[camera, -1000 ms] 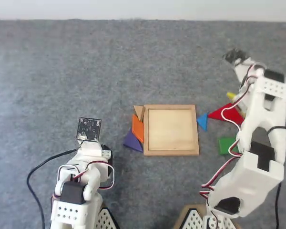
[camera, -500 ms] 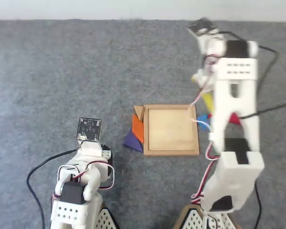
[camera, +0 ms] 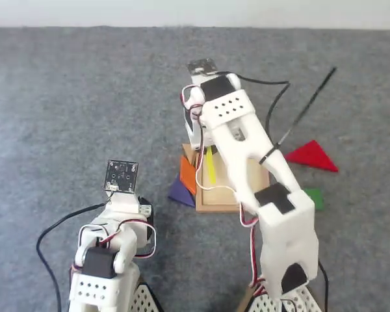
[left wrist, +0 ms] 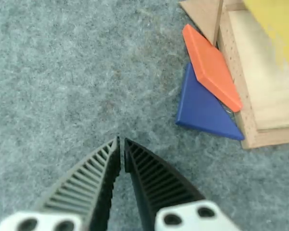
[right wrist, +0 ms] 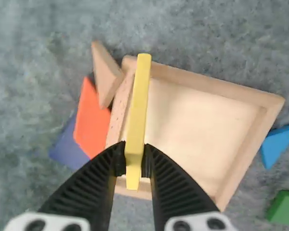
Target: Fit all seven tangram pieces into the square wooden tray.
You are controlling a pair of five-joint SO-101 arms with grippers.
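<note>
The square wooden tray [right wrist: 202, 84] is bare inside. My right gripper [right wrist: 134, 163] is shut on the yellow piece [right wrist: 137, 115], held on edge above the tray's side where an orange piece [right wrist: 90, 125], a pale wooden triangle [right wrist: 105, 72] and a dark blue triangle [right wrist: 67, 147] lie. In the high view the right gripper [camera: 205, 146] holds the yellow piece [camera: 211, 170] over the tray [camera: 214, 207], and that arm covers most of it. My left gripper [left wrist: 121, 142] is shut on nothing, over carpet short of the dark blue triangle [left wrist: 202, 108].
A red triangle [camera: 311, 156] and a green piece [camera: 314, 198] lie on the carpet to the right of the tray. A light blue triangle [right wrist: 278, 144] rests by the tray's right side. Grey carpet stretches wide to the left and behind.
The right arm has swung from the right side of the table across to the tray's left side, carrying the yellow piece. The left arm has not moved.
</note>
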